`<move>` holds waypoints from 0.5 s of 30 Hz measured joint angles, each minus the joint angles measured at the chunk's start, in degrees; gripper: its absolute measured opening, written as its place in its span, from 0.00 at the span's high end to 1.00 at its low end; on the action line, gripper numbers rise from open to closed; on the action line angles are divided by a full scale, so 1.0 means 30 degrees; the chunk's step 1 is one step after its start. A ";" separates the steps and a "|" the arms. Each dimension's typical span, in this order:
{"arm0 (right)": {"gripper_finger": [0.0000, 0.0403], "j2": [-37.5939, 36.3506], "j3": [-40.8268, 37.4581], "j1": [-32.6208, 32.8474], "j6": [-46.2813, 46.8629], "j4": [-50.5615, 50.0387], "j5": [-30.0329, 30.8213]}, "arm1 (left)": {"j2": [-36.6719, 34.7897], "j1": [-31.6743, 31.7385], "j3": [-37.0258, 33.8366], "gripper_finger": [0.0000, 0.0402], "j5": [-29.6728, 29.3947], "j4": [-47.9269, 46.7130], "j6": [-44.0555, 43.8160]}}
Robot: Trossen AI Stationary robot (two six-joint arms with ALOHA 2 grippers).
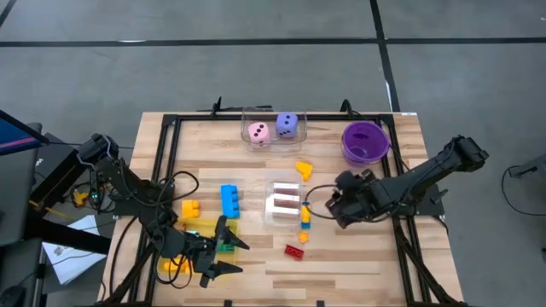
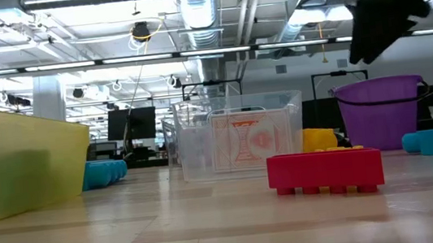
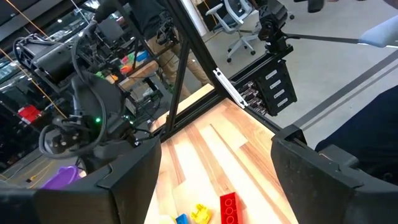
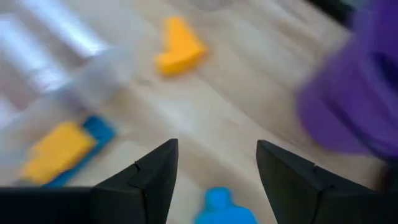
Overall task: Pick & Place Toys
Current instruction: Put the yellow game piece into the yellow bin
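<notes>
Right wrist view: right gripper hangs with fingers apart and empty, a small blue toy low between the fingertips, the orange piece farther ahead; looks like the approach step, though blur makes contact hard to call. Next move needs a sideways shift, not a straight drop and close. Left gripper waits, fingers spread, beside the yellow tray.
</notes>
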 joint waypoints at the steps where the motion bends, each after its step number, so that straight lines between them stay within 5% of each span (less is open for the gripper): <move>1: 0.48 0.0000 0.0000 0.0004 -0.0913 0.0785 -0.0065 | 0.0000 0.0000 0.0000 0.26 0.0000 -0.0002 0.0000; 15: 0.48 0.0015 -0.0935 0.2173 -1.0081 0.8299 -0.2821 | 0.0000 0.0000 0.0000 0.26 0.0000 -0.0046 -0.0035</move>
